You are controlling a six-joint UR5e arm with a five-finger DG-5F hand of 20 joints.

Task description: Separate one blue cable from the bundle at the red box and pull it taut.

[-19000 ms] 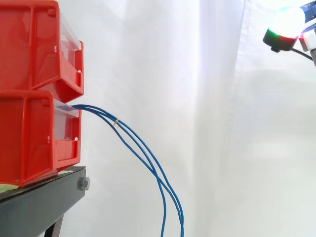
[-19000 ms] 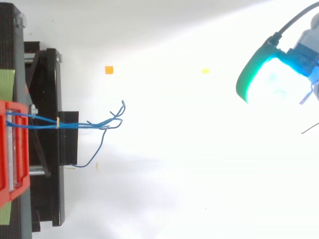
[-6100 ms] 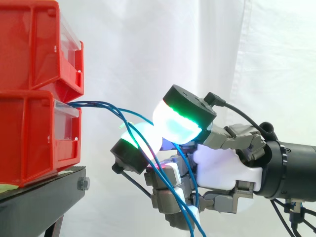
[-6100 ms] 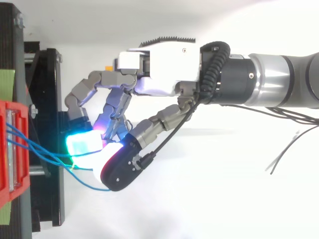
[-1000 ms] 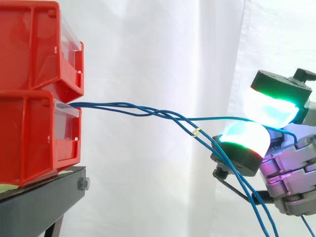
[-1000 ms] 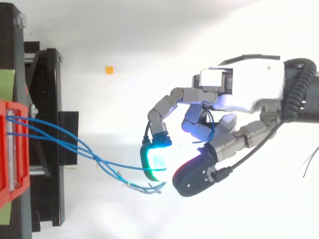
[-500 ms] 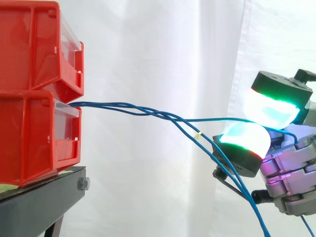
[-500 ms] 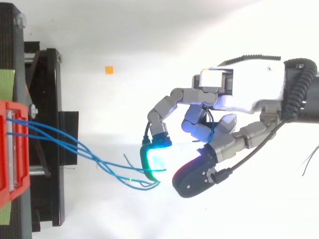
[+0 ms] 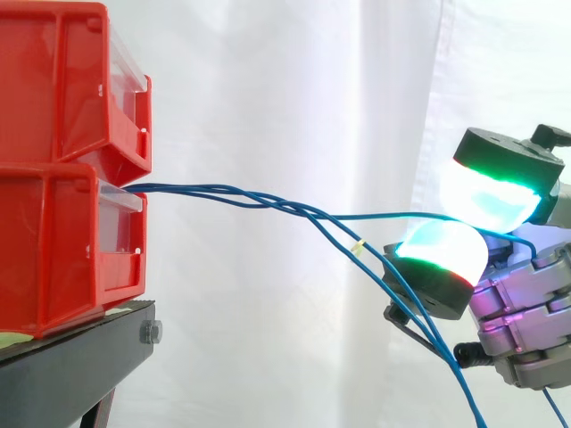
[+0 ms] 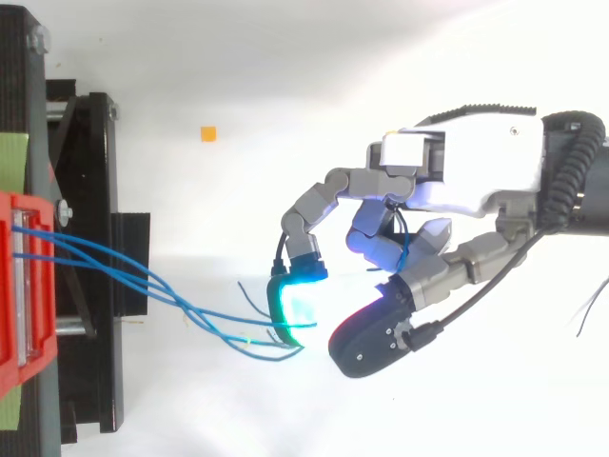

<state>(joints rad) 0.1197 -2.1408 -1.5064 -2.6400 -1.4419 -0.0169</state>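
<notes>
Curled fingers of the hand (image 10: 476,181) pinch one cable (image 9: 384,215) between pads — it runs near-level leftward to the box (image 9: 53,250), the bundle (image 9: 355,243) drooping beneath — so tightening likely means pulling rightward.

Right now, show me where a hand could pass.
Bare: top view, white surface between the black stand and the hand, around the orange marker. Crowded: where the blue cables run from the red bin to the fingertips.

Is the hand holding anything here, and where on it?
One blue cable, pinched between the hand's glowing fingertip pads at a spot far out from the red box; the other blue strands sag loose below.
</notes>
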